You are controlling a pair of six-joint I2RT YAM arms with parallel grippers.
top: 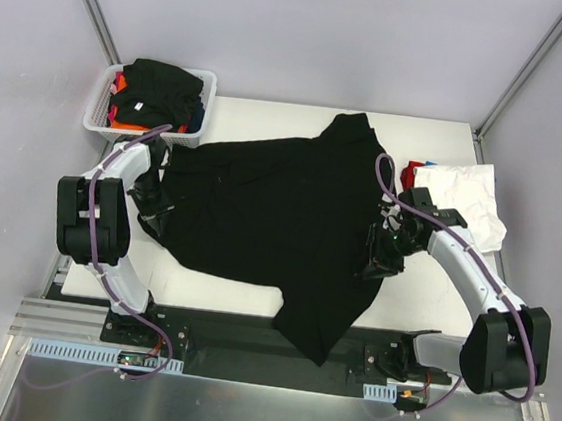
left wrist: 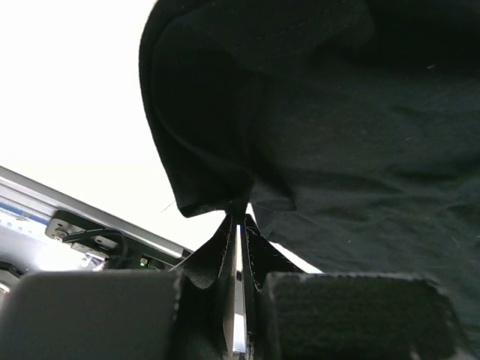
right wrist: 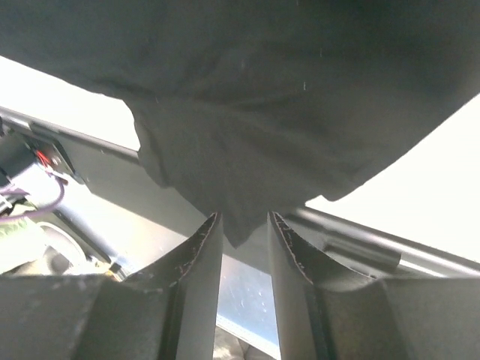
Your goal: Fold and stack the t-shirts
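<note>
A large black t-shirt (top: pixel 271 210) lies spread across the white table (top: pixel 423 296), its lower part hanging over the front edge. My left gripper (top: pixel 156 220) is at the shirt's left edge. In the left wrist view this gripper (left wrist: pixel 238 217) is shut on a pinch of the black cloth (left wrist: pixel 360 135). At the shirt's right edge, my right gripper (top: pixel 376 266) stands open (right wrist: pixel 244 219), with nothing between its fingertips. A white t-shirt (top: pixel 468 200) lies at the right over a red one (top: pixel 413 170).
At the back left stands a white mesh basket (top: pixel 95 111) that holds a crumpled black shirt (top: pixel 158 87) with orange, red and blue cloth under it. A metal rail (top: pixel 248 333) runs along the table's front edge, between the arm bases.
</note>
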